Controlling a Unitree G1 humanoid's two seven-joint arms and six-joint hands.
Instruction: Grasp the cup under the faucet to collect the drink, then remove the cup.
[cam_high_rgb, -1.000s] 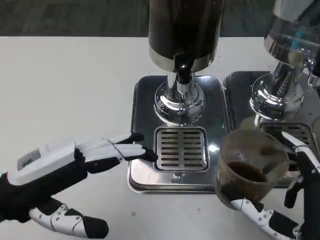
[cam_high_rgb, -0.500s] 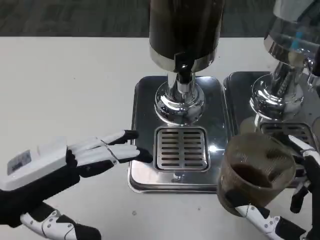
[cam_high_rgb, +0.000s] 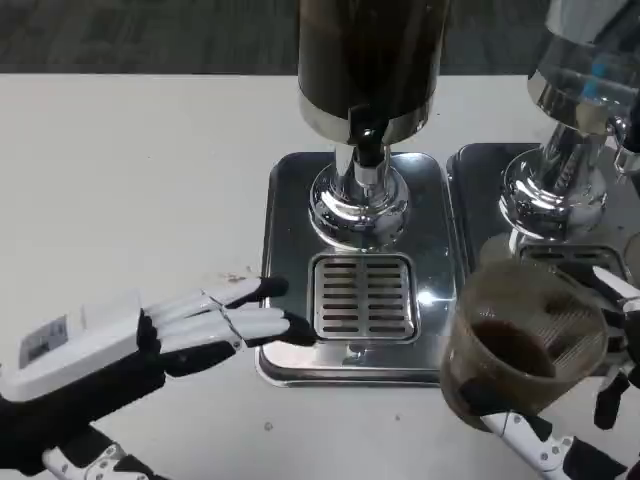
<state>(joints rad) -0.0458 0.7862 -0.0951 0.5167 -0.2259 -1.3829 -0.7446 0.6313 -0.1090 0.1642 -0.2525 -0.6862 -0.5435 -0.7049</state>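
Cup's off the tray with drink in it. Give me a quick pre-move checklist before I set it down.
1. Cup held by right hand: ok, fingers show under and beside it.
2. Drink in cup: ok, dark liquid visible at the bottom.
3. Cup upright: not ok, it looks tilted.
4. Cup away from faucet and drip grate: ok, it sits to their right.
5. Left hand out of the way: ok, holding nothing, fingertips at the tray edge.
6. Faucet dripping: cannot tell.

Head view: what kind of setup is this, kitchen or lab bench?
Likely a drink-station mock-up on a white table: a dark drink dispenser with faucet over a slotted drip tray, and a second dispenser beside it.
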